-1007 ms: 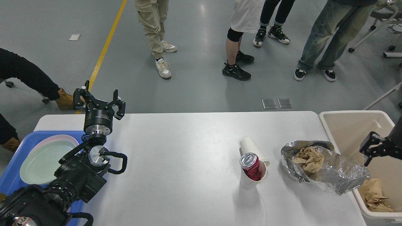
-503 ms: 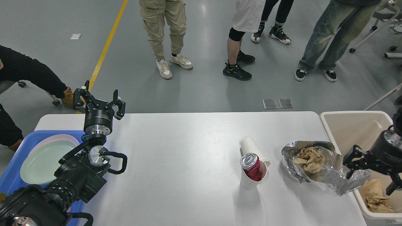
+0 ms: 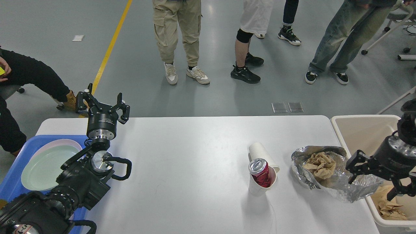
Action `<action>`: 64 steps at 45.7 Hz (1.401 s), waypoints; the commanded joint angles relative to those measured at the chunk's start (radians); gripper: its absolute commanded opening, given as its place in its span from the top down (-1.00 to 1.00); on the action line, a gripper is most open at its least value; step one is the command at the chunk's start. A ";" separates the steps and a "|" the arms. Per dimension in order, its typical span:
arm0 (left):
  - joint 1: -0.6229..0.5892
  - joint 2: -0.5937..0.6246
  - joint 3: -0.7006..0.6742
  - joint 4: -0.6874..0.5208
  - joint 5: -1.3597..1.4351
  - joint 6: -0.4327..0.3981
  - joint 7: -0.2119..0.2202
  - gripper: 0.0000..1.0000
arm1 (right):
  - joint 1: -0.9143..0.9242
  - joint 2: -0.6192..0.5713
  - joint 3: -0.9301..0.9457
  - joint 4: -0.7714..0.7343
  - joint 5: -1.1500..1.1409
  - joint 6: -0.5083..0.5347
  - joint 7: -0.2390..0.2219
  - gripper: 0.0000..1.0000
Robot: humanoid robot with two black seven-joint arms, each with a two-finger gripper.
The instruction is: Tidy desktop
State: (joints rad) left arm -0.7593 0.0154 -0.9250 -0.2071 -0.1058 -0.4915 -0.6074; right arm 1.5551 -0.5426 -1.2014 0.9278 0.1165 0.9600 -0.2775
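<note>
The white desktop (image 3: pixel 195 156) fills the lower view. A white paper cup (image 3: pixel 258 189) stands right of the middle with a crushed red can (image 3: pixel 260 173) in it, and a second white cup (image 3: pixel 258 150) lies behind it. A crumpled foil tray (image 3: pixel 310 154) holding brown paper (image 3: pixel 320 164) lies near the right edge. My right gripper (image 3: pixel 370 180) is open and empty, hovering over the foil's right end at the bin's rim. My left gripper (image 3: pixel 103 104) is open and empty, raised above the far left edge.
A beige bin (image 3: pixel 360 133) stands off the right edge with crumpled brown paper (image 3: pixel 388 204) inside. A blue tray (image 3: pixel 13 169) at the left holds a pale green plate (image 3: pixel 45 167). Several people stand beyond the far edge.
My right gripper has moved left from over the bin to over the foil's right end. The left arm has not moved. People behind have shifted.
</note>
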 commanded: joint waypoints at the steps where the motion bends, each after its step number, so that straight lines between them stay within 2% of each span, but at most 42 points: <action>1: 0.000 0.000 0.000 0.000 0.000 0.001 0.000 -0.93 | -0.004 0.000 0.016 -0.010 0.000 0.000 0.000 -1.00; 22: 0.000 0.000 0.000 0.000 0.000 0.001 0.000 -0.93 | -0.036 0.010 0.032 -0.035 -0.001 0.000 0.000 -1.00; 41: 0.000 0.000 0.000 0.000 0.000 0.001 0.000 -0.93 | -0.072 0.012 0.080 -0.035 -0.005 -0.141 -0.002 -1.00; 57: 0.000 0.000 0.000 0.000 0.000 0.001 0.000 -0.93 | -0.115 0.010 0.080 -0.037 -0.006 -0.193 -0.002 -1.00; 61: 0.000 0.000 0.000 0.000 0.000 0.001 0.000 -0.93 | -0.124 0.010 0.082 -0.035 -0.006 -0.236 -0.002 -1.00; 64: 0.000 0.000 0.000 0.000 0.000 -0.001 0.000 -0.93 | -0.135 0.012 0.085 -0.035 -0.005 -0.268 -0.002 -0.80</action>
State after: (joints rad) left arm -0.7593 0.0153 -0.9250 -0.2071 -0.1058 -0.4913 -0.6075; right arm 1.4360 -0.5322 -1.1211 0.8917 0.1105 0.7439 -0.2792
